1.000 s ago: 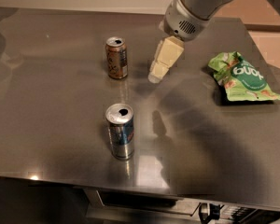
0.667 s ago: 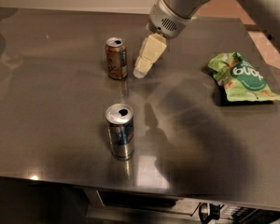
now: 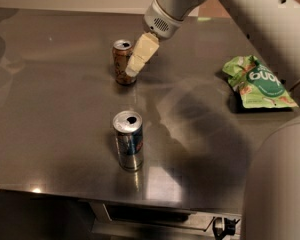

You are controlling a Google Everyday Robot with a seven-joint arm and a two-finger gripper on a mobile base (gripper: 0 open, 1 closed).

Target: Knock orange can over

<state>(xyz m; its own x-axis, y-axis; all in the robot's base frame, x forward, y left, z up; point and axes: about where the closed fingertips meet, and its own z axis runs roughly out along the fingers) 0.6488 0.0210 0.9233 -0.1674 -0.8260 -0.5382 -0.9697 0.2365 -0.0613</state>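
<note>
The orange can (image 3: 122, 61) stands upright on the steel table (image 3: 50, 99), left of centre toward the back. It is orange-brown with a silver top and an open pull-tab hole. My gripper (image 3: 133, 69) reaches down from the upper right. Its pale fingers (image 3: 141, 54) lie against the can's right side, tips about level with the can's lower half. The fingers are wide open with nothing between them.
A silver-and-blue can (image 3: 128, 140) stands upright nearer the front edge, below the orange can. A green snack bag (image 3: 257, 81) lies at the right. My arm's white body (image 3: 277, 184) fills the lower right corner.
My gripper has moved left and come up against the orange can's right side. The can still stands upright. The other can and the bag have not moved.
</note>
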